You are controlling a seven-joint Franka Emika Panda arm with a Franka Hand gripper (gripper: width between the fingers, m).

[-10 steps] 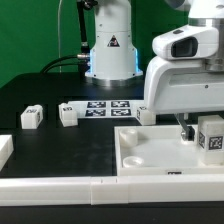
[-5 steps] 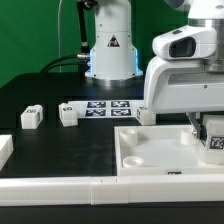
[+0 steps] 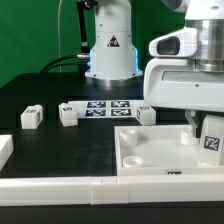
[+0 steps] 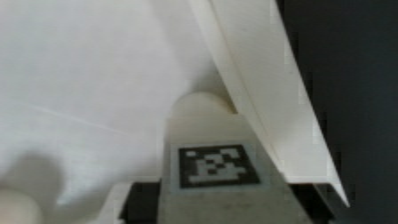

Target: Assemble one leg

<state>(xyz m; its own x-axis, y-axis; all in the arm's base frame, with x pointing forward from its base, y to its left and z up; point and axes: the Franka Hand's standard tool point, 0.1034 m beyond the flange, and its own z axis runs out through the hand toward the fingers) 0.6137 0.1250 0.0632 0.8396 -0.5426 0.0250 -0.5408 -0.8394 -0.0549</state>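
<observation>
My gripper (image 3: 204,134) is shut on a leg (image 3: 212,141), a small white block with a black-and-white tag. It holds the leg over the right end of the large white panel (image 3: 150,152). In the wrist view the leg (image 4: 217,160) stands between my dark fingers (image 4: 143,205), with its far end at the panel's surface (image 4: 89,80), close beside the raised rim (image 4: 249,70). Three more legs lie on the black table: two at the exterior view's left (image 3: 31,117) (image 3: 68,114) and one behind the panel (image 3: 147,113).
The marker board (image 3: 108,106) lies in front of the robot base (image 3: 110,50). A long white bar (image 3: 60,185) runs along the front edge. Another white part (image 3: 5,150) sits at the exterior view's far left.
My gripper has shifted slightly toward the exterior view's left with the leg. Nothing else has moved.
</observation>
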